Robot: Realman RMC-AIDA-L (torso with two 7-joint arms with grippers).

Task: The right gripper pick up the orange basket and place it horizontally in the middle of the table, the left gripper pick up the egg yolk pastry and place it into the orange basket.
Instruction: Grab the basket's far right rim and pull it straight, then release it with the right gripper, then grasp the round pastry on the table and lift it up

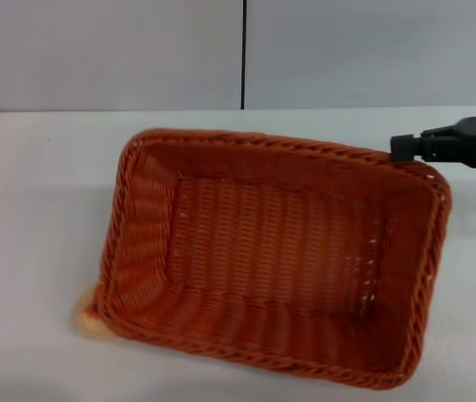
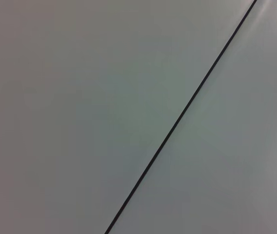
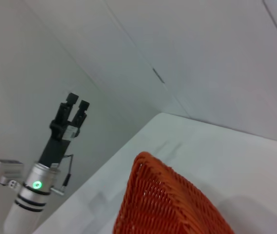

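Observation:
The orange basket (image 1: pixel 276 251) hangs tilted over the white table (image 1: pixel 28 218), its opening turned toward me. My right gripper (image 1: pixel 401 149) is shut on the braided rim at the basket's far right corner; only its black tip shows. The right wrist view catches one raised basket corner (image 3: pixel 163 200). The egg yolk pastry (image 1: pixel 87 322) peeks out as a pale sliver by the basket's near left corner, mostly hidden. My left gripper (image 3: pixel 77 102) is raised off to the table's side, far from the pastry, open with nothing in it.
A grey wall with a dark vertical seam (image 1: pixel 243 54) stands behind the table. The left wrist view shows only that wall and the seam (image 2: pixel 177 122). Bare tabletop lies to the left of the basket and behind it.

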